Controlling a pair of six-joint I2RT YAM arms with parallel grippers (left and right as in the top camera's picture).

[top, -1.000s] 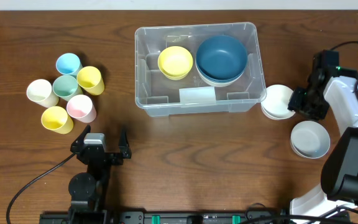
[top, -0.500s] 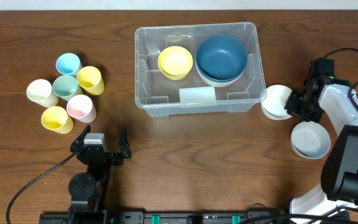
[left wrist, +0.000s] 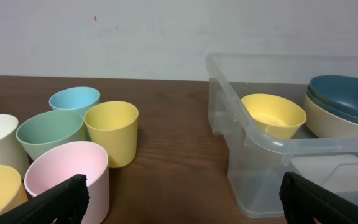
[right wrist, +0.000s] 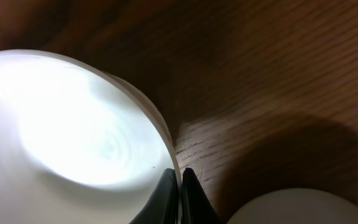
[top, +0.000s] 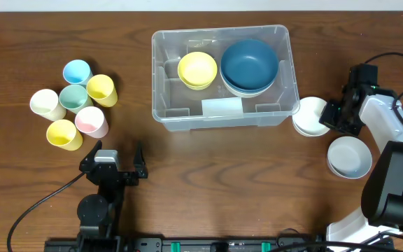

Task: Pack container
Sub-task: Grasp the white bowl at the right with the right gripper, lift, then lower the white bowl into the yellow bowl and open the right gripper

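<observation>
1. From overhead, shows the container (top: 219, 29) upright and open-topped on the wooden table (top: 208, 175), between the two grippers and gripped by neither.
2. Puts the right gripper (top: 333, 116) just beside the container's right short wall, outside it, clenched on the rim of a white bowl (top: 309, 115). Sets that bowl close against the container's lower right corner; cannot tell whether they touch.
3. Puts the left gripper (top: 116, 157) below and left of the container, well apart from it, released and holding nothing.
4. Inside the container, shows a yellow bowl (top: 197, 68) toward the left, a dark blue bowl (top: 249, 61) nested in a pale one toward the right, and a white label (top: 222, 107) at the near long side.
5. Left of the container, shows six pastel cups (top: 74, 98) bunched together; right of it, beyond the held bowl, a second white bowl (top: 348, 155).
6. From the right wrist, adds what overhead only hints at: dark fingertips (right wrist: 164, 194) pinched together across the white bowl's thin rim, with table grain behind.
7. From the left wrist, adds a side-on look: the container's clear wall and rounded rim ahead to the right, the bowls seen over that rim, the cups ahead to the left, and both dark fingers at the bottom corners, far apart.
</observation>
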